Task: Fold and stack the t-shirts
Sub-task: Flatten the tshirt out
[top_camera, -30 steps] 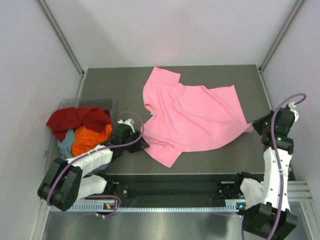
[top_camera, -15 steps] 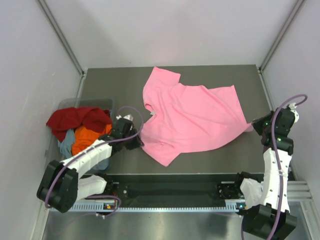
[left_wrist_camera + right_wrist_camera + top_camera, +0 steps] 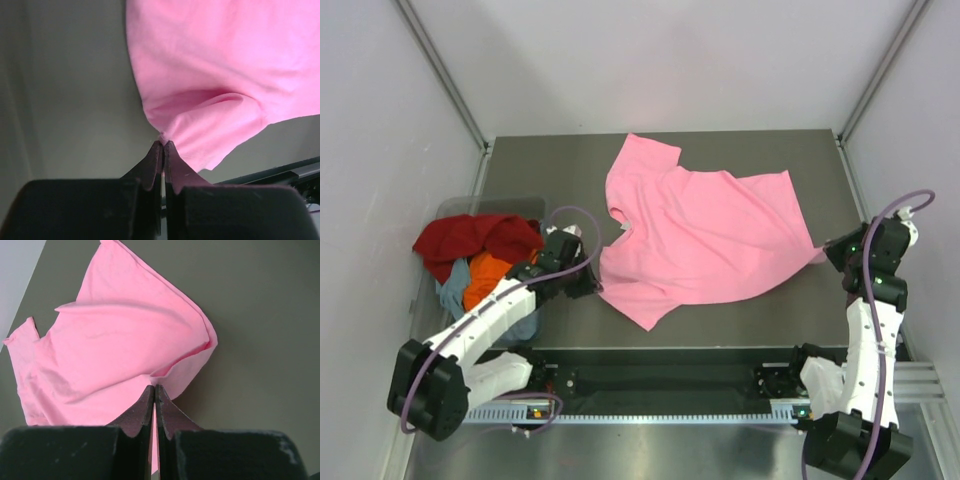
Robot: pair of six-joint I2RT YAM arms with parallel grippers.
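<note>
A bright pink t-shirt [image 3: 700, 235] lies spread and rumpled on the dark table [image 3: 550, 160], its collar toward the left. My left gripper [image 3: 592, 285] is shut on the shirt's near-left edge; in the left wrist view its tips [image 3: 163, 145] pinch a bunched fold of the pink t-shirt [image 3: 215, 75]. My right gripper [image 3: 828, 254] is shut on the shirt's right corner, and its tips [image 3: 154, 388] clamp the pink t-shirt [image 3: 115, 350]. Dark red [image 3: 470, 238], orange [image 3: 490, 280] and grey-blue [image 3: 453, 290] t-shirts are heaped at the left.
The heap of shirts sits in a clear plastic bin [image 3: 525, 205] on the table's left side. White walls close in on both sides and the back. A black rail [image 3: 660, 380] runs along the near edge between the arm bases.
My left gripper closed on the pink shirt's near-left edge and drew it slightly left and back. The right gripper has kept still, holding its corner.
</note>
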